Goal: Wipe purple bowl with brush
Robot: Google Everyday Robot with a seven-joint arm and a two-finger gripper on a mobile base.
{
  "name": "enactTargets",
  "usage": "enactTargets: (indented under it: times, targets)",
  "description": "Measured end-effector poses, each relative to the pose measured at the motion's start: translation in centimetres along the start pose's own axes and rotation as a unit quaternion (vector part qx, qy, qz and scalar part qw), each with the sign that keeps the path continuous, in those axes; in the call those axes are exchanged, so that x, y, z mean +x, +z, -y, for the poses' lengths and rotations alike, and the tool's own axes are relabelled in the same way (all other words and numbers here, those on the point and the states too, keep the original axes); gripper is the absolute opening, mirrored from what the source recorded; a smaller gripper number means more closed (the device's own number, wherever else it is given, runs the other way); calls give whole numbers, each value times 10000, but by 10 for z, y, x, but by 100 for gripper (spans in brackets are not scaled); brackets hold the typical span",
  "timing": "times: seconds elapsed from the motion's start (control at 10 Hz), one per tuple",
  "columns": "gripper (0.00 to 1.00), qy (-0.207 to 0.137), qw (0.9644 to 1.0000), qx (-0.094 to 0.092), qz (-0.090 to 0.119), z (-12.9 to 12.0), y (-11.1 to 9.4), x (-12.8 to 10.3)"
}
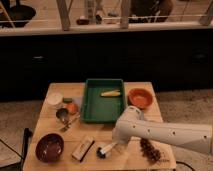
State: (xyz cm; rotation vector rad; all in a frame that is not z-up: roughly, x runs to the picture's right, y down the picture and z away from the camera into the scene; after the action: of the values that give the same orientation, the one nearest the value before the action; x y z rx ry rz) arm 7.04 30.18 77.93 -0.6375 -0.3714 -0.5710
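Risk: hand (118, 144) sits over brush (107, 148) near tabletop (100, 134) front edge; I cannot tell its grip. Loose hold drops brush short of purple bowl (49, 146).

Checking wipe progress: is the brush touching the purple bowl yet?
Apart. In the camera view the wooden block lies between the brush and the purple bowl, with gaps both sides. The gripper is down over the brush handle.

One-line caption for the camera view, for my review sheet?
Gripper at the brush on the wooden table; purple bowl sits apart near the front corner.
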Motion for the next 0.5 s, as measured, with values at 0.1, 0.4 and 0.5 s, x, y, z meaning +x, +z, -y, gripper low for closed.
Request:
enactTargets:
  times: [0.1,0.4,0.5]
  targets:
    - [10,-4,10000,7,-28,-1,-3,5]
    - [0,-79,10000,13,-46,-1,-12,11]
    - [0,-108,9999,-3,-49,-1,-13,11]
